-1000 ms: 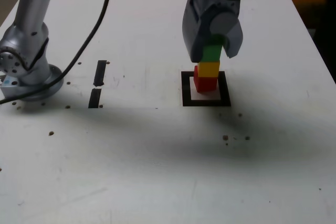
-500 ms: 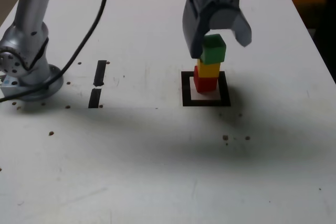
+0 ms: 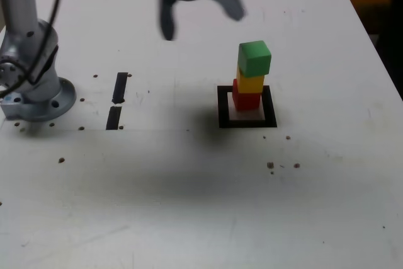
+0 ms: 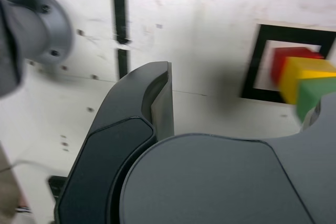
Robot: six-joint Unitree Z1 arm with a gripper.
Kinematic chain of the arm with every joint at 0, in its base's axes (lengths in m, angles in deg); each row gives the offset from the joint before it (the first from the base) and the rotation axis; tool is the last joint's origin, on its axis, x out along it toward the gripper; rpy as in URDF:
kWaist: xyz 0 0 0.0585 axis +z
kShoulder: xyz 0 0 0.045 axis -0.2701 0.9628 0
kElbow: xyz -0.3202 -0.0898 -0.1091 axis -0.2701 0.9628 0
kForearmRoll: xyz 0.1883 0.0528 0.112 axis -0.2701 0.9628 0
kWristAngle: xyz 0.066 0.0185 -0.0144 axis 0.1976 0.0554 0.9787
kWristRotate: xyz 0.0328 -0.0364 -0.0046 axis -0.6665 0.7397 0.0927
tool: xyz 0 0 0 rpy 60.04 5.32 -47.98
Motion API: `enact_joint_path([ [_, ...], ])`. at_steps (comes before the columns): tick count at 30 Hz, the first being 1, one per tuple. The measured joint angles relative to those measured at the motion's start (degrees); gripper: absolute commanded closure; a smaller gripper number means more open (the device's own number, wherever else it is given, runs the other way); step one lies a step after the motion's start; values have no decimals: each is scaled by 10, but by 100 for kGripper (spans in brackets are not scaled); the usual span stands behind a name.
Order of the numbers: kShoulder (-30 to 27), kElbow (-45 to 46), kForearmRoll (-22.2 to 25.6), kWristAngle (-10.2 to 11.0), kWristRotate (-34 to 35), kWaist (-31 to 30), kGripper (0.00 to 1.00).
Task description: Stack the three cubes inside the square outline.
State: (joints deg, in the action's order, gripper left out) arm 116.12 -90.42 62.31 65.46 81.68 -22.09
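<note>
The three cubes stand in one column inside the square outline (image 3: 220, 106): a red cube (image 3: 247, 100) at the bottom, a yellow cube (image 3: 250, 82) on it and a green cube (image 3: 254, 58) on top, turned slightly askew. My gripper (image 3: 201, 22) is blurred, above and to the exterior view's left of the stack, open and holding nothing. In the wrist view one dark finger (image 4: 157, 103) fills the middle. The red cube (image 4: 287, 60), yellow cube (image 4: 305, 77) and green cube (image 4: 318, 94) show at the edge, on the outline (image 4: 256, 61).
The arm's grey base (image 3: 34, 96) is bolted at the exterior view's left edge. Two short black strips (image 3: 117, 100) lie between the base and the outline. Small dark specks dot the white table (image 3: 189, 206).
The jaws opened and let go of the green cube, which stays on the stack. The gripper then rose and swung away to the exterior view's left.
</note>
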Motion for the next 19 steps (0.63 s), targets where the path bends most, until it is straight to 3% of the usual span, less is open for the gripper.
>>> enact_joint_path([
  [7, -117, 154, -113, 7, -45, 0, 0],
  [13, -133, 273, -199, 17, -49, 0, 0],
  [19, -162, 410, -250, 29, -45, 0, 0],
])
